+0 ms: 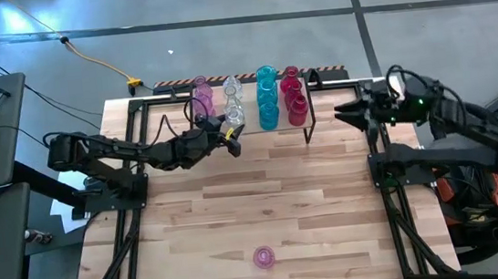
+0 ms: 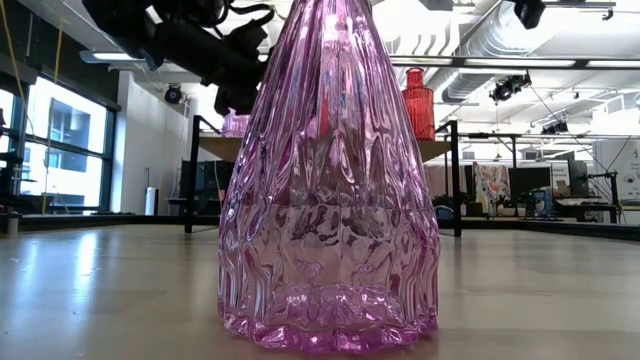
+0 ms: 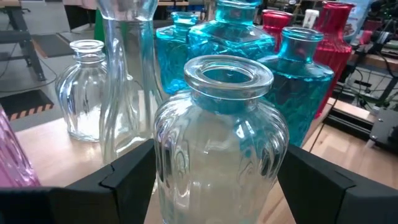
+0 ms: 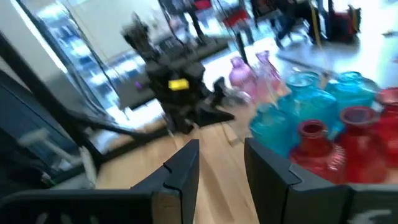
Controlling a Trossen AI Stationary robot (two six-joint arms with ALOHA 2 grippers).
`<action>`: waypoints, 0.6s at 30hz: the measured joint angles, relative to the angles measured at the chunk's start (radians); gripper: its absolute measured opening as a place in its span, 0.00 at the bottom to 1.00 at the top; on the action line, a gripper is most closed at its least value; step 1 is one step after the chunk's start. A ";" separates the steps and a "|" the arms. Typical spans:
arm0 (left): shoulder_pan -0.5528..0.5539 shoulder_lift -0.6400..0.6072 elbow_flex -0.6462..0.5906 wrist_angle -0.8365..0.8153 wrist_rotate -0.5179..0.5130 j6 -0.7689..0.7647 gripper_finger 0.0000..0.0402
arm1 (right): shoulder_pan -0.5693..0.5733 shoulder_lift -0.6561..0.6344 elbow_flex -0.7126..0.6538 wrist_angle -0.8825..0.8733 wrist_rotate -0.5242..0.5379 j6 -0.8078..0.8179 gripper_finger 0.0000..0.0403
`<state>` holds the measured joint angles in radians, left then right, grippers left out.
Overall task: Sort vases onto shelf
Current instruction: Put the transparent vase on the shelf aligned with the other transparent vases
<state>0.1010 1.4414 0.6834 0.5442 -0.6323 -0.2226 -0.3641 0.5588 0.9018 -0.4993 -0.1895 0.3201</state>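
Observation:
The shelf [image 1: 150,112] stands at the table's far middle. On it are rows of pink [image 1: 201,94], clear [image 1: 231,91], teal [image 1: 268,96] and red [image 1: 294,97] vases. My left gripper [image 1: 229,136] reaches to the shelf's near edge and is shut on a clear ribbed vase [image 3: 221,137]. My right gripper [image 1: 349,111] hangs open at the table's right edge, pointing at the shelf, with nothing between its fingers [image 4: 186,168]. One pink vase [image 1: 263,256] stands upright on its base near the table's front edge and fills the low view [image 2: 330,180]. My left gripper pinches the clear vase's ribbed belly [image 3: 165,162] between its two fingers [image 3: 130,174], one on each side, below the neck. The fingers come about level from the table's near left. The vase stands upright. Its bottom lies below the picture, so whether it rests on the shelf I cannot tell.
Two other clear vases [image 3: 84,87] stand close behind the held one, with teal vases [image 3: 298,81] right beside it. Black shelf legs [image 1: 308,129] stand on the tabletop. Bare wooden table [image 1: 263,193] lies between the shelf and the lone pink vase.

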 joint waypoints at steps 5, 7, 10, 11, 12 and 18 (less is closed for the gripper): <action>0.004 0.000 0.000 -0.001 0.017 0.000 0.69 | 0.000 -0.116 -0.206 0.229 -0.087 0.036 0.27; 0.004 0.000 0.000 -0.004 0.019 0.000 0.69 | 0.000 -0.146 -0.277 0.286 -0.109 0.029 0.27; 0.004 0.000 0.000 -0.021 0.019 -0.001 0.69 | 0.000 -0.180 -0.373 0.370 -0.108 0.042 0.27; 0.004 0.000 0.000 -0.027 0.019 -0.001 0.69 | 0.000 -0.186 -0.401 0.402 -0.108 0.053 0.27; 0.004 0.000 0.001 -0.030 0.019 -0.001 0.69 | 0.000 -0.190 -0.426 0.431 -0.107 0.069 0.27; 0.004 0.000 0.002 -0.034 0.019 -0.001 0.69 | 0.000 -0.194 -0.520 0.513 -0.103 0.090 0.27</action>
<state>0.1047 1.4414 0.6849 0.5102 -0.6133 -0.2234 -0.3641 0.3649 0.3816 0.0139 -0.2920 0.4104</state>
